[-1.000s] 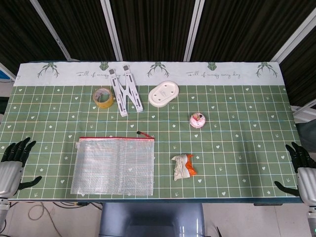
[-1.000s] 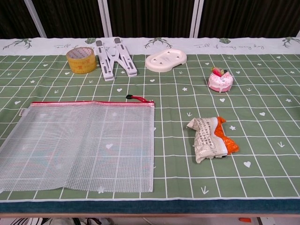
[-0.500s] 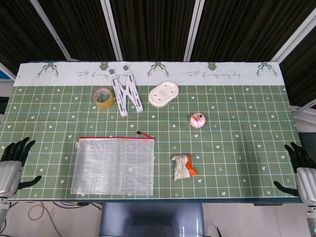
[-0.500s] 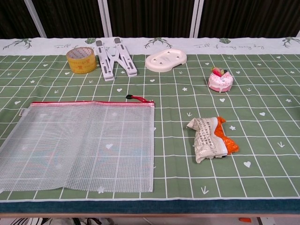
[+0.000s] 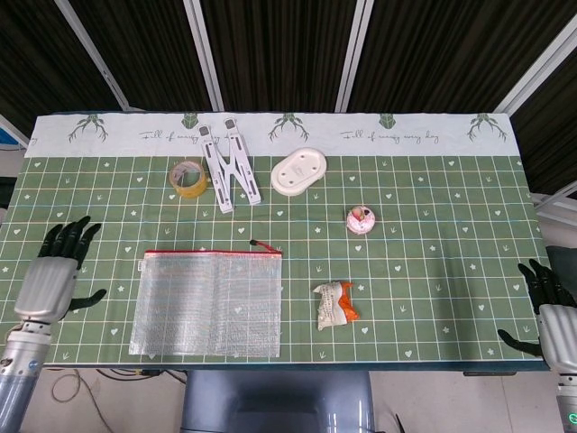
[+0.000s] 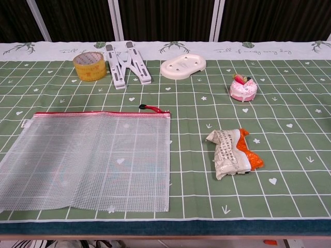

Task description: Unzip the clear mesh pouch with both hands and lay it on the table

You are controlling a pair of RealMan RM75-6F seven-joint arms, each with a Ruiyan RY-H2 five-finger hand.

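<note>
Nothing is yet done: the clear mesh pouch with red zip (image 5: 207,302) is seen zipped, flat near the worktop's front-left edge, while left hand (image 5: 56,271) and right hand (image 5: 549,307) are spread, empty.

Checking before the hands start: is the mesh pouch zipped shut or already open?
Shut, it seems: the mesh pouch lies flat, its red zipper runs unbroken along the top edge, with the pull at the right end.
</note>
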